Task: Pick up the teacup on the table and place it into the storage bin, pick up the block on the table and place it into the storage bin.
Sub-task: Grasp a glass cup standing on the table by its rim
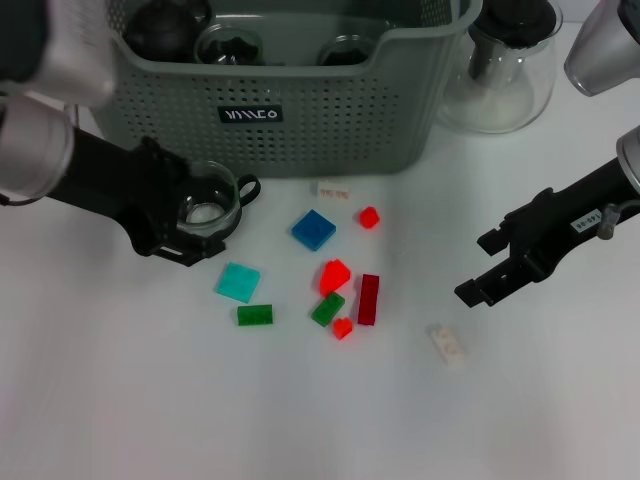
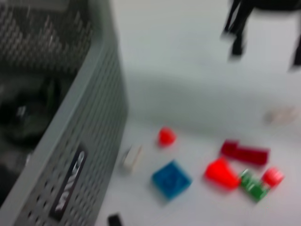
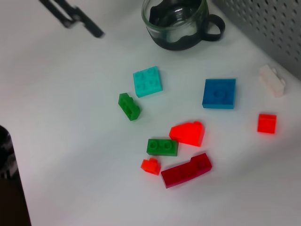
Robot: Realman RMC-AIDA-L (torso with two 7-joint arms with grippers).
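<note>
A clear glass teacup (image 1: 215,190) with a black handle sits near my left gripper (image 1: 195,225), which is partly open, just in front of the storage bin (image 1: 330,120). The right wrist view shows the same teacup (image 3: 176,21). Several blocks lie scattered on the white table, among them a blue one (image 1: 313,229), a teal one (image 1: 238,282), a red one (image 1: 335,273) and a dark red bar (image 1: 368,298). My right gripper (image 1: 478,268) hangs open to the right of the blocks, holding nothing.
Several dark glass pieces lie inside the grey-green bin. A clear glass teapot (image 1: 505,70) with a black lid stands to the right of the bin. One white block (image 1: 330,187) lies against the bin's front wall, and another (image 1: 447,344) sits below the right gripper.
</note>
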